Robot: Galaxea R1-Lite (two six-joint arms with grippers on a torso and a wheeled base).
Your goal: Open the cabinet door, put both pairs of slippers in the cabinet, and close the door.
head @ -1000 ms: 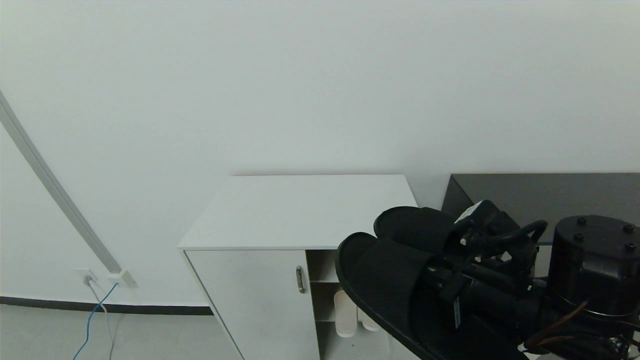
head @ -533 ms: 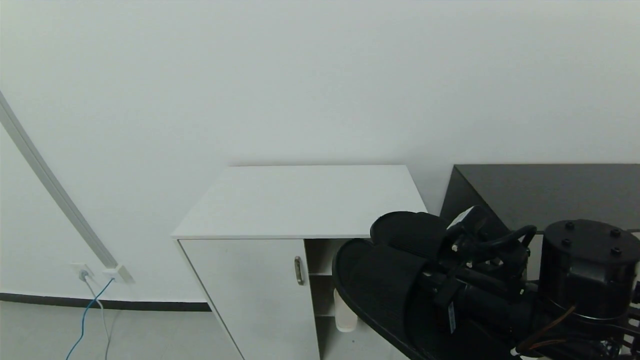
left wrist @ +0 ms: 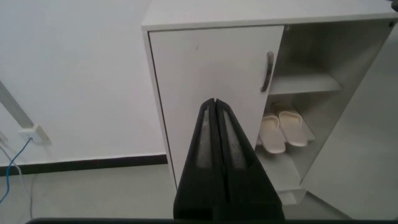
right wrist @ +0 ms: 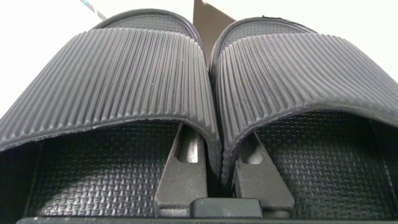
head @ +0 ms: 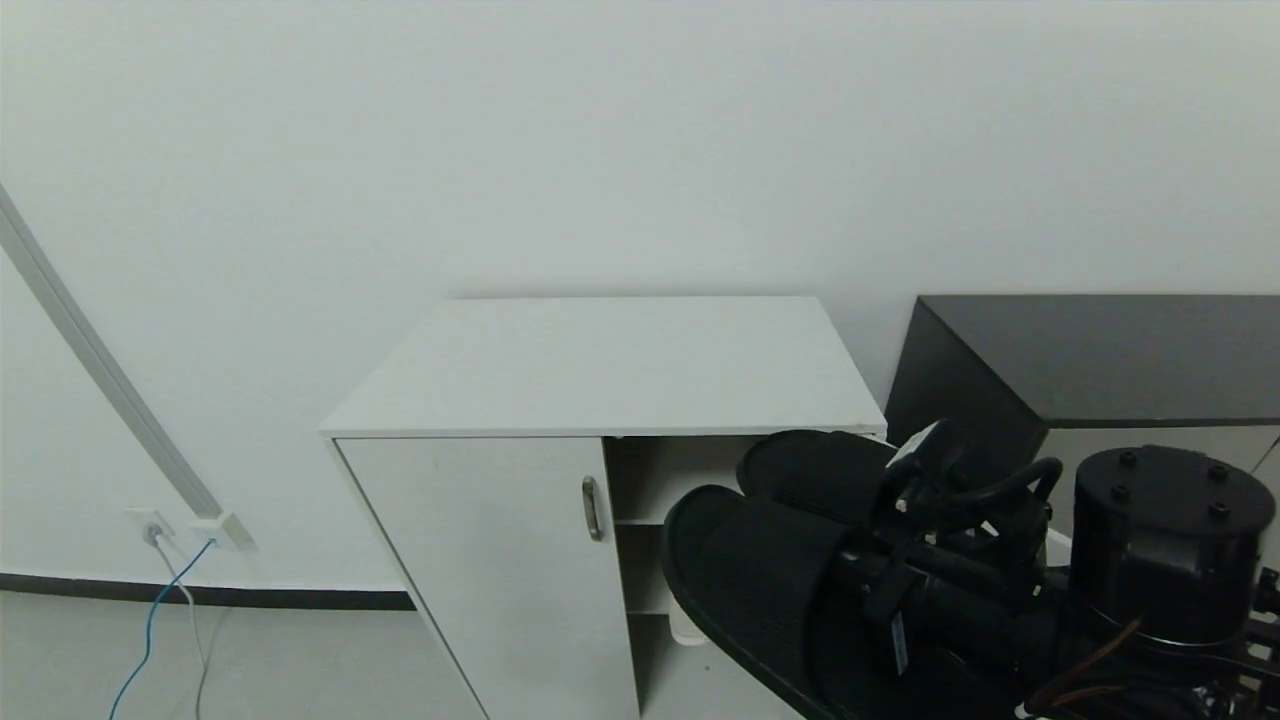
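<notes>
A white cabinet [head: 600, 370] stands against the wall, its left door [head: 480, 560] shut with a metal handle [head: 592, 508], its right side [head: 670, 480] standing open. A cream pair of slippers [left wrist: 285, 129] lies on the lower shelf inside. My right gripper [right wrist: 219, 171] is shut on a black pair of slippers [head: 770, 570], its fingers [right wrist: 180, 174] under the straps pinching the two inner sides together. The pair hangs in front of the open side, toes toward it. My left gripper [left wrist: 215, 106] is shut with nothing in it, facing the shut door [left wrist: 205, 93].
A dark table [head: 1100, 350] stands right of the cabinet. On the wall to the left are a slanted cable duct [head: 100, 380] and a socket [head: 150, 525], with cables running to the grey floor [head: 250, 660]. An upper shelf [left wrist: 305, 84] crosses the open side.
The whole head picture has shifted: the cabinet now looks larger and sits higher, so the camera has come closer. The black slippers stay in my right gripper.
</notes>
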